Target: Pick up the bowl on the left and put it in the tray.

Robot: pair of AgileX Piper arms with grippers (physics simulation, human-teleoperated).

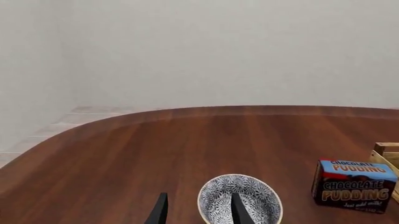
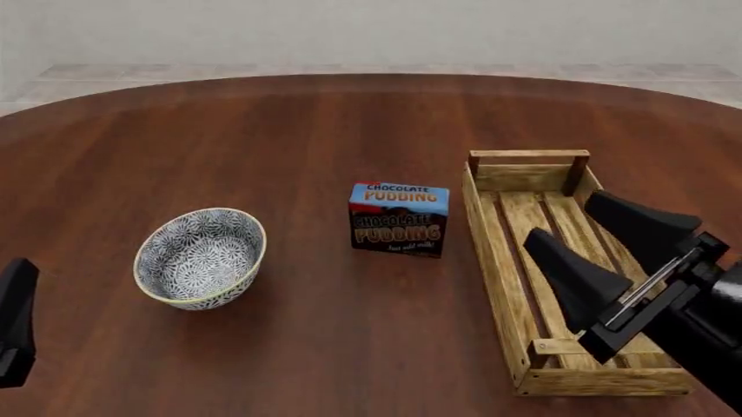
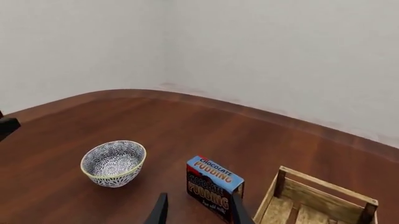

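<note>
The bowl point(image 2: 200, 257), blue-grey floral with a pale rim, stands upright on the left part of the table. My left gripper point(image 1: 199, 196) is open and empty just short of it; in the left wrist view one of its fingers point(image 1: 239, 209) overlaps the bowl point(image 1: 249, 196). Only a black part of that gripper point(image 2: 14, 321) shows at the front view's left edge. The light-wood slatted tray point(image 2: 493, 261) lies on the right and holds nothing. My right gripper point(image 2: 565, 217) hangs open over the tray, nothing between its fingers.
A chocolate pudding box point(image 2: 398, 219) stands between the bowl and the tray, close to the tray's left wall. The round dark-wood table point(image 2: 347, 130) stretches back to a curved far edge, with a pale wall behind.
</note>
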